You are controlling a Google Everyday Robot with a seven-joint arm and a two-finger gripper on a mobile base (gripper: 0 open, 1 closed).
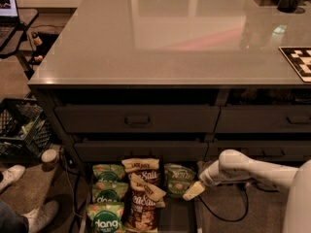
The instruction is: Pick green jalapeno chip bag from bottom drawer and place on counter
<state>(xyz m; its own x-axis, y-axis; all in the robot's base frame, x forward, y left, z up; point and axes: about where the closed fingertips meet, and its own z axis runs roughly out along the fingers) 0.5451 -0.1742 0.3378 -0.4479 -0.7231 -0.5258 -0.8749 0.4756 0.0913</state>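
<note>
Green bag (106, 221) reads "dang", brown bag (144, 205) near the pincer (193, 190) "Sea Salt".

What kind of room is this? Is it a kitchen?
Probably a kitchen-like snack area, maybe in an office. A big shiny counter tops dark drawers, the open bottom drawer holds chip bags, and a laptop sits far left. The robot's gripper hangs beside the green jalapeno chip bag.

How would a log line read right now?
gripper: low, beside green jalapeno chip bag | bag: in open bottom drawer
</note>
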